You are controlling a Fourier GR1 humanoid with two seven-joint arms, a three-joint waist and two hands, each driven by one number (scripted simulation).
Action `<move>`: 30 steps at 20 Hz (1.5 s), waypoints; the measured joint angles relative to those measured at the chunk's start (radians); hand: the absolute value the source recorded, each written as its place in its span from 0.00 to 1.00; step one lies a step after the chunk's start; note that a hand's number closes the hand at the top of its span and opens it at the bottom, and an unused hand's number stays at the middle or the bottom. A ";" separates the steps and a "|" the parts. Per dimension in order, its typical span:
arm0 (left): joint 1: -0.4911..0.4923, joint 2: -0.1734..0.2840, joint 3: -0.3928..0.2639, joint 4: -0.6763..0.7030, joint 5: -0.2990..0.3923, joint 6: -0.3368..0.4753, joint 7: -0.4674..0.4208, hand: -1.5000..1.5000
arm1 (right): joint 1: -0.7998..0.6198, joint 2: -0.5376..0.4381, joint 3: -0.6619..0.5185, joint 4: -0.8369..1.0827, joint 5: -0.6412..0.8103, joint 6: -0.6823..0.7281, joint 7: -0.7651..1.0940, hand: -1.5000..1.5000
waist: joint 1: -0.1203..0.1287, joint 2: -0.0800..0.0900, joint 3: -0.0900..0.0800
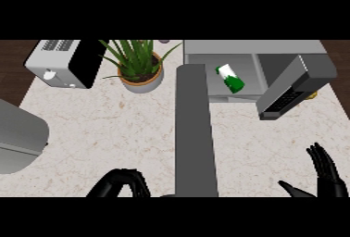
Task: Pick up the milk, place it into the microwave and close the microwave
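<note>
The milk [231,78], a green and white carton, lies tilted inside the open microwave [253,47] at the counter's back right. The microwave's door [195,134] stands wide open, a long grey slab running from the cavity's left side toward me down the middle of the view. My right hand [327,173] is at the lower right, open with fingers straight up, well short of the microwave and touching nothing. My left hand [121,184] shows at the lower edge left of the door, fingers curled downward with nothing in them.
A toaster [61,62] stands at the back left, with a potted plant [140,69] beside it. A large grey rounded object [17,139] juts in from the left edge. The microwave's keypad side [290,92] sticks out at the right.
</note>
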State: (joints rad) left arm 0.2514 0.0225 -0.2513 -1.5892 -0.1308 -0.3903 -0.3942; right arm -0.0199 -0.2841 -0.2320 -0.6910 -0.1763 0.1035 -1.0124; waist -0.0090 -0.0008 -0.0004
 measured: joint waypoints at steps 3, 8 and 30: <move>-0.081 -0.011 -0.008 0.072 -0.016 0.086 0.003 1.00 | 0.018 -0.039 -0.023 0.000 -0.022 0.030 0.006 0.00 | 0.001 0.001 0.000; -0.208 -0.017 -0.039 0.186 -0.064 0.125 0.021 1.00 | 0.077 -0.072 -0.031 -0.025 -0.040 0.062 0.011 0.00 | -0.002 0.001 0.000; -0.606 0.001 -0.608 0.603 0.181 0.410 0.069 1.00 | 0.105 -0.155 0.025 -0.208 -0.105 0.165 0.065 0.00 | -0.059 0.010 -0.002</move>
State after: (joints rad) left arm -0.3546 0.0235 -0.8597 -0.9862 0.0500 0.0197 -0.3252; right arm 0.0851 -0.4390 -0.2066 -0.8990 -0.2811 0.2687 -0.9474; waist -0.0683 0.0097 -0.0022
